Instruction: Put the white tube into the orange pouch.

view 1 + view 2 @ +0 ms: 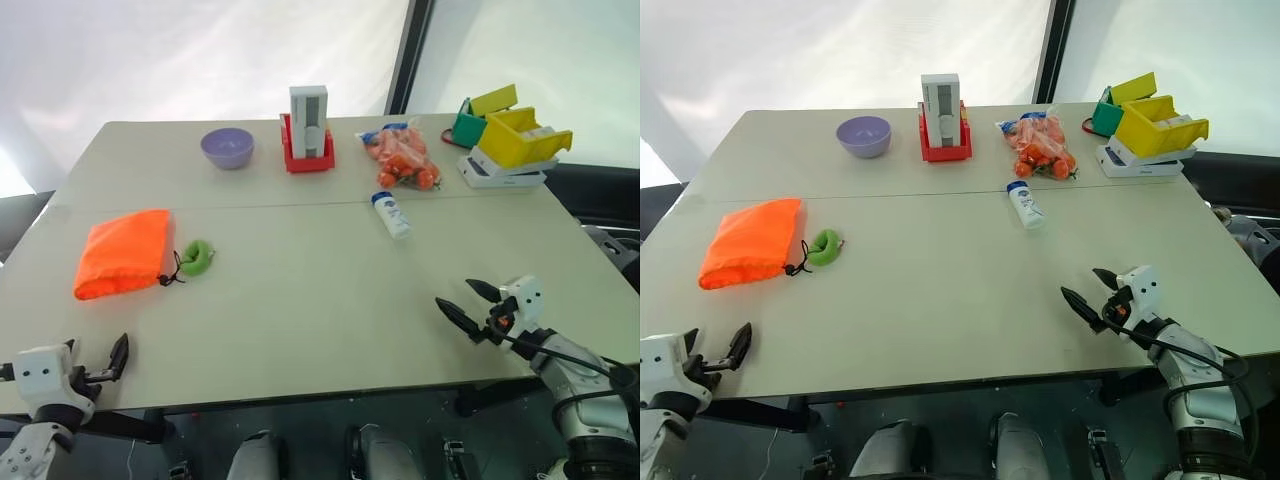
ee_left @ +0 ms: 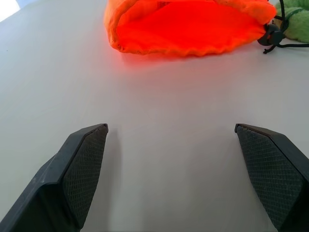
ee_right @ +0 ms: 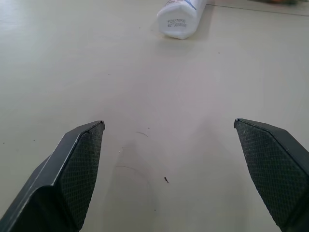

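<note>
Orange pouch [image 1: 123, 252] lies flat, white tube [image 1: 391, 214] well apart; left gripper [image 2: 171, 145] and right gripper [image 3: 169, 140] both gape wide, empty.

Table layout — head-camera view

The orange pouch [image 1: 124, 252] lies at frame left on the table [image 1: 300, 300], its cord ball [image 1: 197, 257] just right of it; the white tube [image 1: 391, 214] lies right of centre, below the tomato bag [image 1: 402, 155]; bowl [image 1: 227, 148], block [image 1: 308, 124] and bins [image 1: 510, 135] line the upper edge — left to right.
</note>
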